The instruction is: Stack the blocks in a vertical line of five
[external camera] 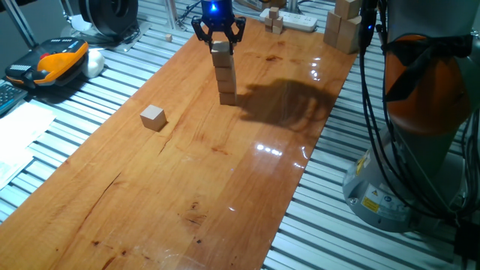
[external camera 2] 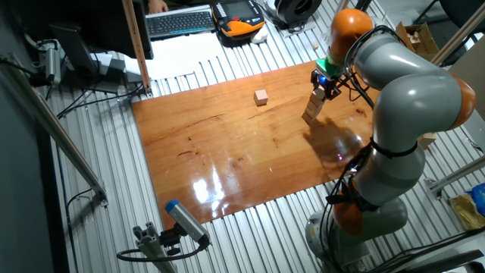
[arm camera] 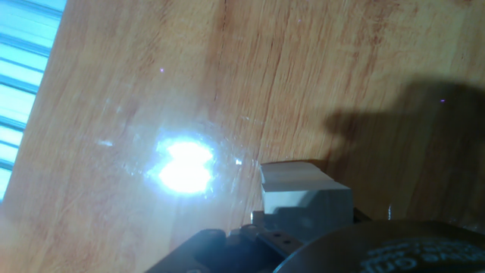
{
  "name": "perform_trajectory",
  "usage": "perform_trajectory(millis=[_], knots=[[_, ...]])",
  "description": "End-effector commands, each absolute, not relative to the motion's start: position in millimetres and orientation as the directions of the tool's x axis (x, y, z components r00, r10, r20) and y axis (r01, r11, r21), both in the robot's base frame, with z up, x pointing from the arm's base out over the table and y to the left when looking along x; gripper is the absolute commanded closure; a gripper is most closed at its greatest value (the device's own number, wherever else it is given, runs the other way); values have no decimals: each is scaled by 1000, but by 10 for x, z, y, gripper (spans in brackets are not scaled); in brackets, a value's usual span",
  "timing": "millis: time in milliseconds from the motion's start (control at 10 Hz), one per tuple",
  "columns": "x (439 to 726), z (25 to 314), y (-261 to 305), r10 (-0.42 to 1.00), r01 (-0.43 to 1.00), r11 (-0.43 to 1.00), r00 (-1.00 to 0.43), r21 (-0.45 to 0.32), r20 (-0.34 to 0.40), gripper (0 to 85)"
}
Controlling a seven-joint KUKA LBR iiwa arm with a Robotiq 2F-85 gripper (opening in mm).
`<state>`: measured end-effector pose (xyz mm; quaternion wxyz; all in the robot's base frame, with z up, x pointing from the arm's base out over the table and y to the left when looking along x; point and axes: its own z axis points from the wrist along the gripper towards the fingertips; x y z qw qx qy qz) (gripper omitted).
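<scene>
A stack of several tan wooden blocks (external camera: 224, 73) stands upright at the far end of the wooden table (external camera: 187, 172); it also shows in the other fixed view as the stack (external camera 2: 311, 109). My gripper (external camera: 218, 37) is closed on the top block (external camera: 220, 49), holding it between its fingers. One loose block (external camera: 153, 117) lies on the table to the left of the stack, also seen as the loose block (external camera 2: 261, 96). In the hand view the top block (arm camera: 303, 189) sits just below the hand.
Larger pale wooden blocks (external camera: 341, 28) and a white power strip (external camera: 296, 20) with tiny wooden pieces (external camera: 274, 22) sit at the far end. An orange-and-black device (external camera: 56, 61) lies far left. The robot base (external camera: 420, 120) stands right of the table.
</scene>
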<state>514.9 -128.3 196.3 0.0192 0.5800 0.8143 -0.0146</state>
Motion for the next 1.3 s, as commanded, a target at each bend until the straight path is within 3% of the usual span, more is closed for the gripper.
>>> perform_trajectory(millis=[0,300,400,1200], knots=[[5149,1963,-1280,944,945,327,-327,-4,-51,510],[5149,1963,-1280,945,946,324,-324,-4,-51,510],[5150,1963,-1281,945,946,324,-324,-6,-53,340],[5148,1968,-1298,944,946,325,-325,-9,-55,340]])
